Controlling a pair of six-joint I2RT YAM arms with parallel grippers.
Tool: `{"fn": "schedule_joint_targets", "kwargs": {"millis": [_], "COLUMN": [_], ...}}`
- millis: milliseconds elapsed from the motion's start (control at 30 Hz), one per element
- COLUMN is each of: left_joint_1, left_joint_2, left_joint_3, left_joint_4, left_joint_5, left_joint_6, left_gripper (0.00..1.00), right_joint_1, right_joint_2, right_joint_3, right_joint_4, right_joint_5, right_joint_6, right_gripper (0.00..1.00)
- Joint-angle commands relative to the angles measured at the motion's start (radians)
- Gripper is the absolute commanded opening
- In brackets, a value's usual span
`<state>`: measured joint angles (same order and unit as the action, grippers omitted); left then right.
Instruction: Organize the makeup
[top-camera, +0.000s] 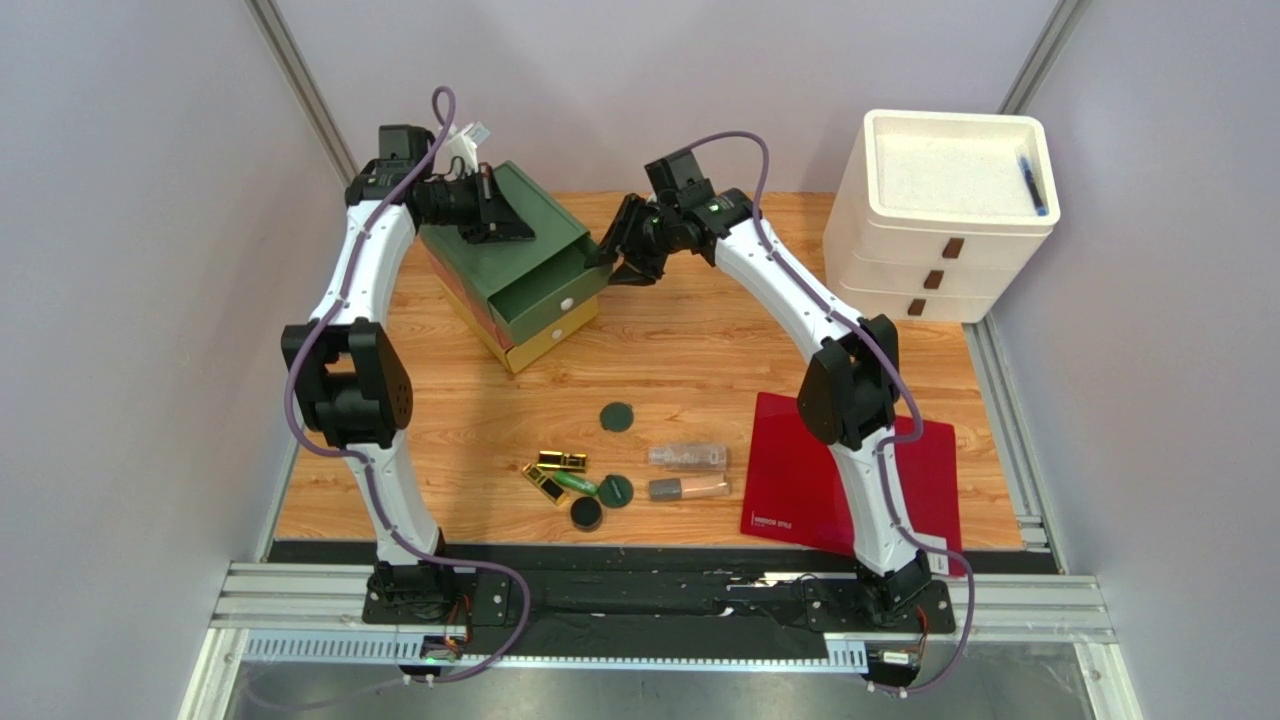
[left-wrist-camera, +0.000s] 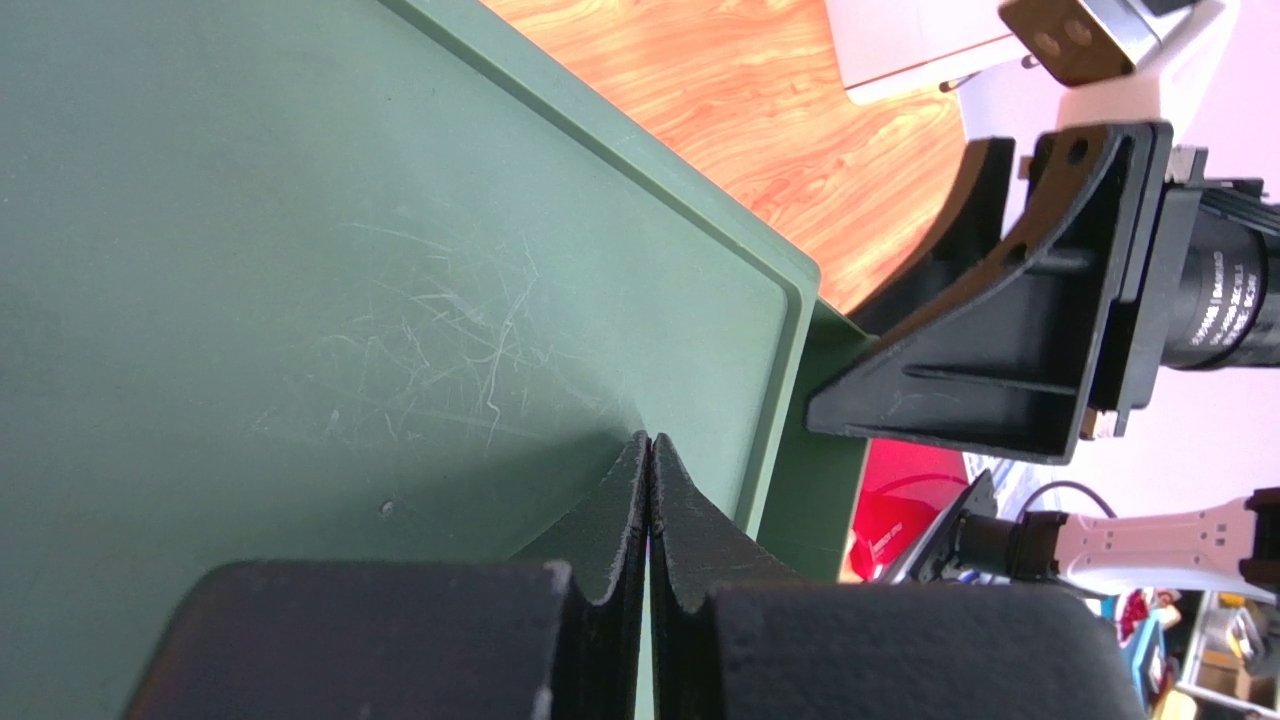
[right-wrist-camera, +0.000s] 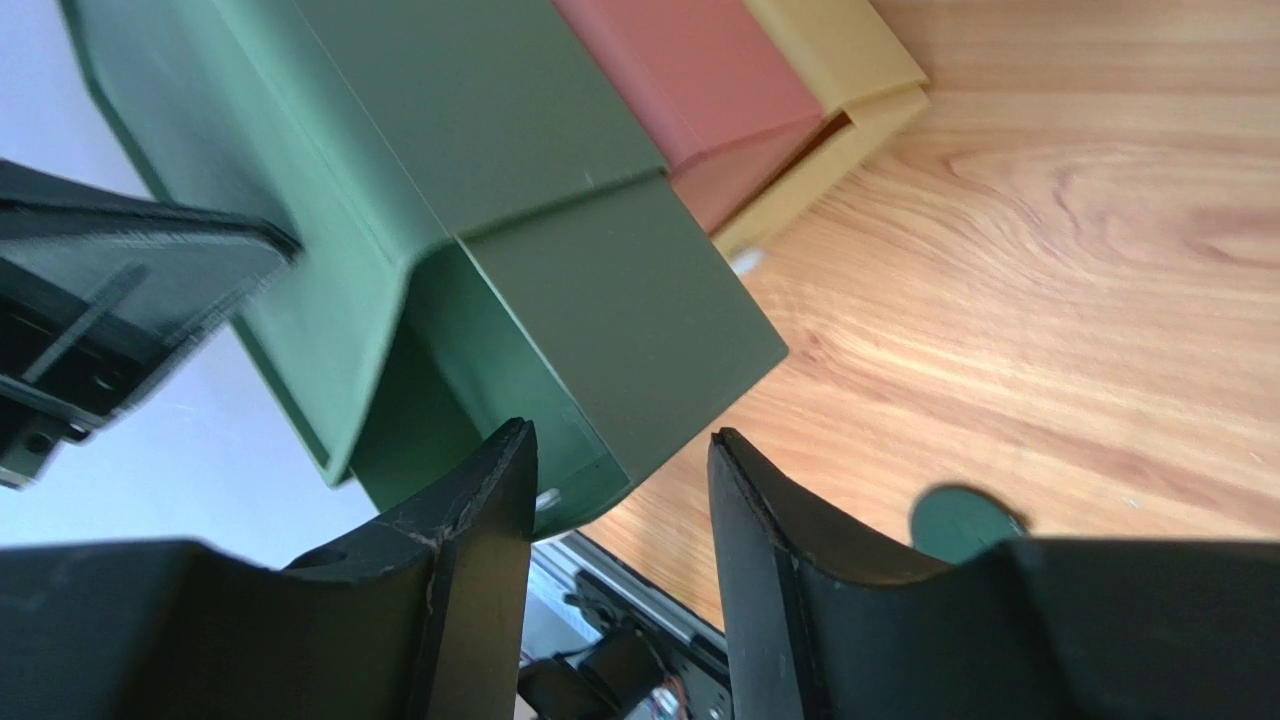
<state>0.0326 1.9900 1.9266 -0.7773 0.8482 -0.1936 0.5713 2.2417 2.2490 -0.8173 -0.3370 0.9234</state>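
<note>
The left gripper is held near the far-left corner of the desk, fingers pressed together; the right gripper, by the far edge, is spread apart.

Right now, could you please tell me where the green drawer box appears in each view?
Top external: the green drawer box sits back left of centre.
Left wrist: it fills the left side.
Right wrist: upper left to centre, drawer pulled out.
Shared landmark: the wooden table.

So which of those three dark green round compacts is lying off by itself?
The dark green round compact nearest the green drawer box, with nothing touching it. The other two compacts lie close together beside the gold rectangular lipstick tubes.
</note>
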Motion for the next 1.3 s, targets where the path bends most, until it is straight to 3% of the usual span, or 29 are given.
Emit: {"fn": "schedule_joint_targets", "kwargs": {"millis": [0,300,533,833,1033,1067,1267], "left_joint_1": [0.015,0.020,0.018,0.020,0.020,0.020,0.020], "left_joint_2": [0.084,0.090,0.092,0.087,0.090,0.090,0.092], "left_joint_3": [-0.029,-0.026,-0.018,-0.015,-0.028,-0.029,-0.052], "left_joint_4": [-0.099,-0.100,-0.097,-0.103,-0.111,-0.111,-0.114], "left_joint_5": [-0.169,-0.173,-0.170,-0.169,-0.163,-0.163,-0.161], "left_joint_6": [0.045,0.037,0.036,0.043,0.054,0.057,0.071], "left_gripper": [0.00,0.00,0.00,0.00,0.00,0.00,0.00], "right_joint_1": [-0.002,-0.005,-0.014,-0.031,-0.034,-0.033,0.004], "right_joint_2": [-0.056,-0.142,-0.231,-0.379,-0.503,-0.525,-0.675], "right_joint_3": [-0.055,-0.107,-0.183,-0.239,-0.400,-0.432,-0.729], "right_joint_4": [-0.204,-0.226,0.015,0.135,0.054,0.031,-0.057], "right_joint_5": [0.042,0.072,0.018,-0.040,-0.059,-0.045,0.136], "right_joint_6": [-0.109,-0.204,-0.225,-0.300,-0.529,-0.616,-0.773], "right_gripper": [0.45,0.50,0.64,0.80,0.80,0.80,0.84]}}
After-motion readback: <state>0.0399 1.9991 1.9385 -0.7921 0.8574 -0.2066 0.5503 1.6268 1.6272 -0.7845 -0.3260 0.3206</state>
